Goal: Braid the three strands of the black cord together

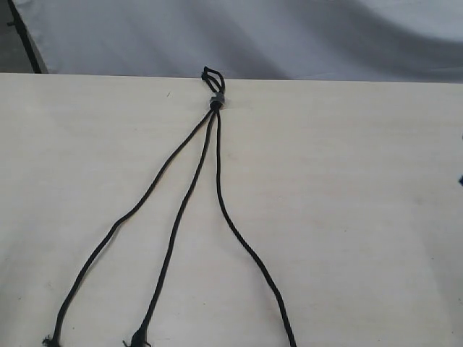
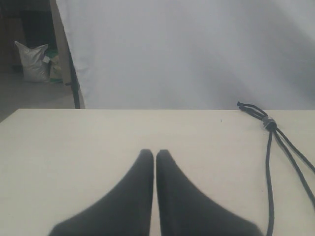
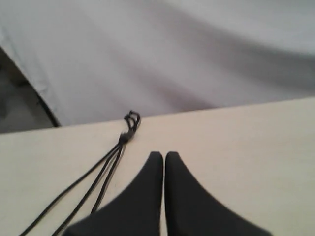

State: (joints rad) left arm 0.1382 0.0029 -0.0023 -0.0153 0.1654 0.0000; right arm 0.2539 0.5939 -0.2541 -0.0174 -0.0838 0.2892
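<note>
The black cord [image 1: 215, 101] is lying flat on the pale desk [image 1: 362, 217], unbraided. In the exterior view its short loop [image 1: 212, 76] is sitting at the 12 o'clock edge of the desk, just overhanging the far rim, with the small grey band [image 1: 216, 100] pinching it right below. From that band the three strands [image 1: 213, 124] are fanning out toward the near side. The left strand [image 1: 145, 196] is curving off toward 7 o'clock and ending in a frayed tip at the picture's lower edge. The middle strand [image 1: 186, 202] is running toward about 6:30 and also showing a knotted tip there. The right strand [image 1: 253, 260] is dropping straight at first, then bending toward 5 o'clock and leaving the picture before its tip shows. The strands are lying apart from one another past the band, none crossing.

The left gripper [image 2: 155, 153] is hovering over bare desk with its jaws pressed together and nothing between them, the cord lying well off to its side. The right gripper [image 3: 164, 155] is likewise closed on nothing, with the strands lying well below it and off to its left, not touching. Neither gripper is showing in the exterior view. A white cloth [image 1: 289, 36] is hanging behind the desk.
</note>
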